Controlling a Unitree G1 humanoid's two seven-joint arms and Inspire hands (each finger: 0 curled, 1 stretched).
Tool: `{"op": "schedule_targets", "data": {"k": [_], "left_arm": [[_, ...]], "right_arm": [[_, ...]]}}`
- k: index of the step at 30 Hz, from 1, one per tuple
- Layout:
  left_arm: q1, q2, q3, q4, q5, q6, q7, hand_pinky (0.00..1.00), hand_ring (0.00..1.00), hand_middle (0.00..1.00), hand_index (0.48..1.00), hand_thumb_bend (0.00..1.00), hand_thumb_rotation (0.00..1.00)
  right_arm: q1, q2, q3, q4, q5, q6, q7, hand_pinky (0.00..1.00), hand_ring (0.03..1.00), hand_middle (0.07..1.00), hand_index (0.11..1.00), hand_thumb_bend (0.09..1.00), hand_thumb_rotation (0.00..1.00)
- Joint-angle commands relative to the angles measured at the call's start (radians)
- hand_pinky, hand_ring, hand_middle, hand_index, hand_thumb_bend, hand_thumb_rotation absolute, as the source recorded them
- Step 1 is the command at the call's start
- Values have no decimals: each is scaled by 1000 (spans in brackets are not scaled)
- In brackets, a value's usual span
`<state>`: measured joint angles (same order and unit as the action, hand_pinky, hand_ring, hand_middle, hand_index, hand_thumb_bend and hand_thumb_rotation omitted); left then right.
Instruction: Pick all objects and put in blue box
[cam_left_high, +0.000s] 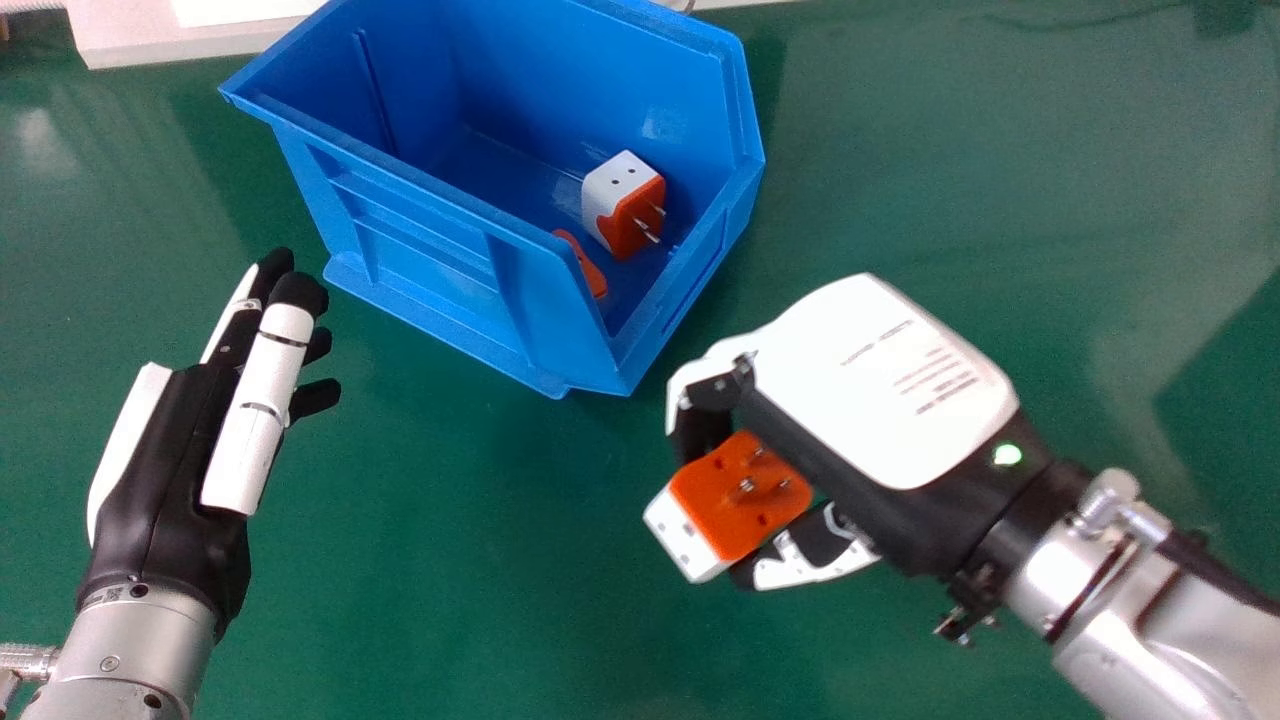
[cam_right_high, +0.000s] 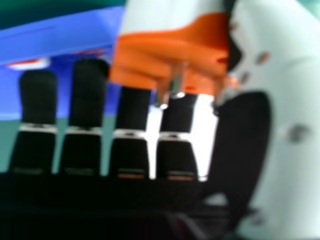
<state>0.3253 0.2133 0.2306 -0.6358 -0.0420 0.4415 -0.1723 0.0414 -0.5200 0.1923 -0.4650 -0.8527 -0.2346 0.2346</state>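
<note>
My right hand (cam_left_high: 880, 380) is in front of the blue box (cam_left_high: 430, 240), to its right, shut on an orange and white plug adapter (cam_left_high: 740, 495) whose metal pins show. In the right hand view the adapter (cam_right_high: 170, 50) is pinched between the thumb and fingers of my right hand (cam_right_high: 250, 135), with part of the blue box (cam_right_high: 65, 40) behind. Inside the box rests another white and orange adapter (cam_left_high: 622, 205), beside an orange piece (cam_left_high: 583, 265) partly hidden by the wall. My left hand (cam_left_high: 180, 430) is open at the left, holding nothing.
A green tabletop (cam_left_high: 480, 570) lies under everything. Behind the box, a pale flat object (cam_left_high: 170, 40) runs along the far edge. The box's near corner stands between my two hands.
</note>
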Motion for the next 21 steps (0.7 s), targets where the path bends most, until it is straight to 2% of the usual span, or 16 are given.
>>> {"op": "schedule_targets", "data": {"k": [1,10,21], "left_arm": [[-11,10,8,-3,-11,-27,-4,858,922,939,971,475,1000],[-13,12,8,0,-11,-33,-10,858,922,941,971,479,1000],[-6,13,7,-3,-8,-38,-15,856,921,942,972,483,1000]], "right_arm": [[-15,-1,-43,-32,28,23,8,361,421,519,460,499,0],[-120,31,-82,-17,38,122,44,358,424,525,469,498,0],[-423,43,-22,178,8,104,24,353,433,530,477,496,0]]}}
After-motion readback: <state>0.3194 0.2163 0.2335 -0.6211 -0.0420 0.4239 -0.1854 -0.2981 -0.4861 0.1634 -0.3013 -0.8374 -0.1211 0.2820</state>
